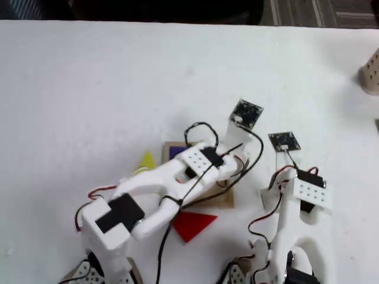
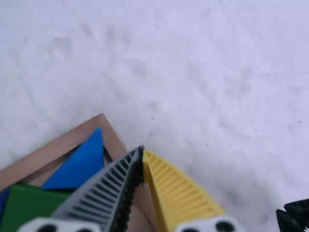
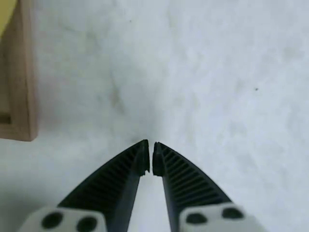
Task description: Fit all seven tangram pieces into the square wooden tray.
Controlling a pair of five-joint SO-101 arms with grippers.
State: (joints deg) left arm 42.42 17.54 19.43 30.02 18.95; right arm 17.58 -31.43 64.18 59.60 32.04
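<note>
Wooden tray (image 1: 222, 199) sits in the middle of the white surface (image 1: 89, 89), with the left arm (image 1: 172, 177) stretched low across it and covering most of it. Inside the tray, a blue triangle (image 2: 79, 164) is tucked point-first into one corner, and a green piece (image 2: 24, 203) lies right beside it. Two pieces are outside the tray on the surface: a yellow triangle (image 1: 146, 161) just off one side, and a red triangle (image 1: 192, 223) just off the edge nearest the arm bases.

The left claw (image 2: 142, 157), one finger grey and one yellow, is pinched closed at the tips with nothing between them, and it points down just beside the corner that has the blue triangle. The right claw (image 3: 150, 157) has two black fingers drawn together to a hairline gap and grips nothing. It hangs over bare surface a little way off from another corner of the tray.
</note>
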